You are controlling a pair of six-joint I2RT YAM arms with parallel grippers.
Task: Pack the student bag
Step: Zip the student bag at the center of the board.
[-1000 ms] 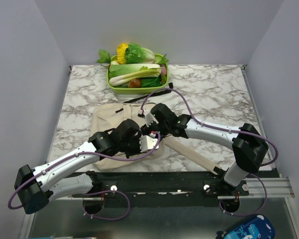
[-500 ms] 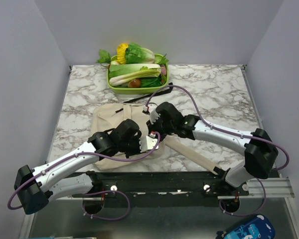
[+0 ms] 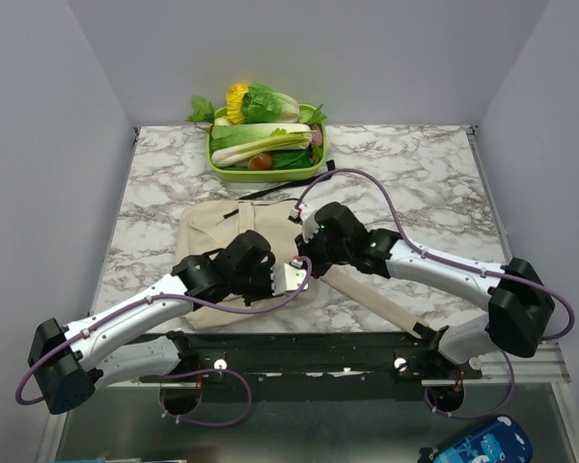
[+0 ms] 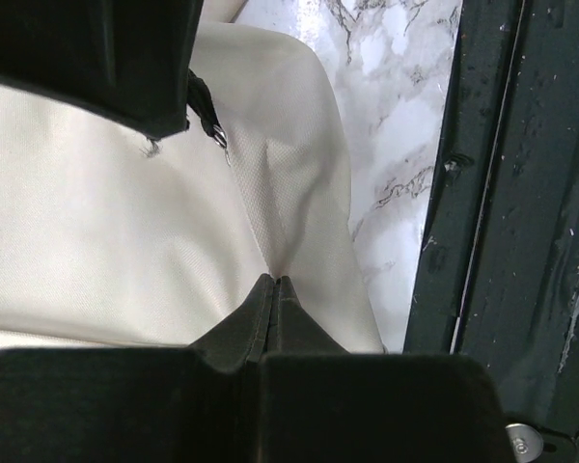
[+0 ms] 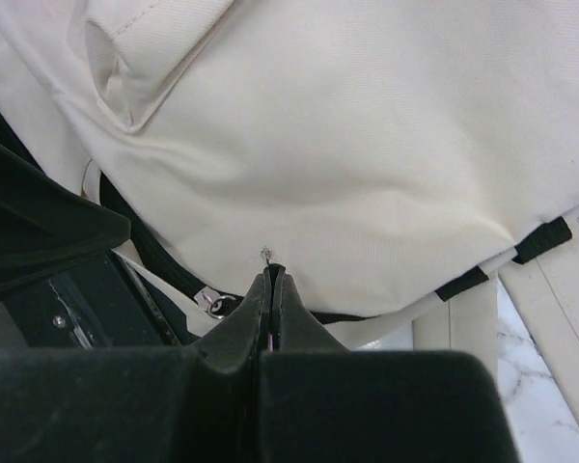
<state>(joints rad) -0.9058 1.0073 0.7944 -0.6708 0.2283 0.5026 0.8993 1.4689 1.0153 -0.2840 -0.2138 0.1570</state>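
Top external view: both arms crowd low over the student bag, which lies flat on the marble bench. They cover so much of its middle that I cannot tell its long axis. One wide beige strap trails away to the right of the claws, slanting under the right arm toward the near edge. Beyond the claws, at the far edge, stands a green tray heaped with leafy vegetables. Between the tray and the bag lies a thin black strip. The right arm's purple cable loops above that forearm. Well behind the right claw, below the bench, sits a blue patterned case, its print too small to read.

Left wrist view: the left claw is closed, tips together, with a raised crease of cream canvas running straight into them, so it pinches the bag's fabric. To its right come bare marble and then the black rail.

Right wrist view: the right claw is closed too, tips down on the canvas beside the black zip line. A metal slider sits just to its left and a tiny frayed thread just ahead. Whether it holds anything I cannot tell
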